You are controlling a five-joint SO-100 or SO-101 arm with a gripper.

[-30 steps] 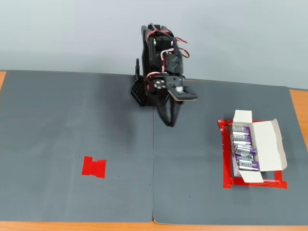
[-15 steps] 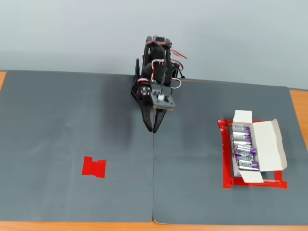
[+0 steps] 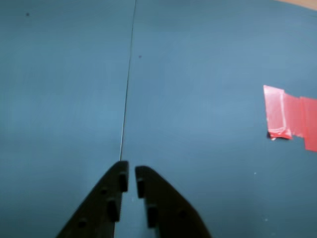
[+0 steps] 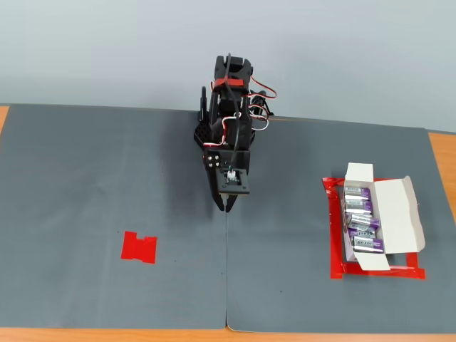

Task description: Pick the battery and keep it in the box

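A dark grey mat (image 4: pixel 107 178) covered the worktop (image 4: pixel 442 153), whose orange-brown wood showed at the edges in the fixed view. A thin seam (image 4: pixel 226 271) ran across the mat, splitting it into two sheets. A flat red tape patch (image 4: pixel 139 247) lay on the left sheet. A red tape border (image 4: pixel 333 235) was stuck to the right sheet. A pale wall (image 4: pixel 107 50) rose behind.
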